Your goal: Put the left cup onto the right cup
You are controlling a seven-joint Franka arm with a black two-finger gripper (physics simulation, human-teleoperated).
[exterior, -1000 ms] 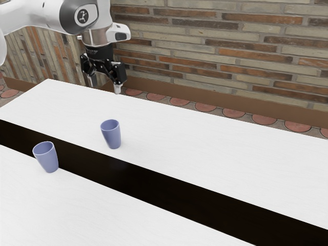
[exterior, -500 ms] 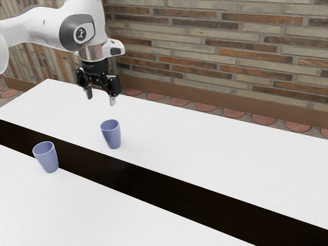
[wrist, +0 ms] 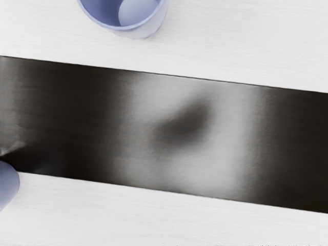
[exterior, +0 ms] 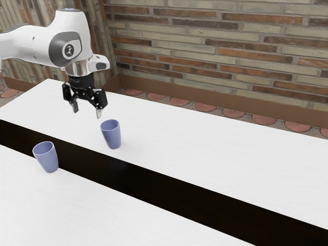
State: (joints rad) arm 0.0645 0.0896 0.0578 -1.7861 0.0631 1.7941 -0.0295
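- The jaws of the black gripper [exterior: 87, 110] stand wide apart, the two fingers splayed and pointing down, with nothing between them and nothing touching them.
- It hangs in the air above the table [exterior: 230, 138], up and toward the exterior view's left of the back cup [exterior: 110, 134], clear of its rim.
- The back cup is a smooth, matte lavender-blue beaker with no handle, tapering to a narrower foot. It stands upright on the far white board, close to the dark strip [exterior: 179, 197].
- The front cup [exterior: 46, 156] looks the same in colour and shape. It stands upright on the near white board, right at the strip's edge, well apart from the other cup and further toward the exterior view's left.
- From the wrist camera I look down into what seems to be the back cup [wrist: 123, 15], with its thin round lip and pale inside. The rounded side of the other cup [wrist: 6, 184] shows across the strip.
- The tabletop is white with a fine, faint grain, and the strip crossing it is glossy black-brown with a soft sheen.
- Behind it runs a rough brick wall [exterior: 230, 46] of brown and grey courses.
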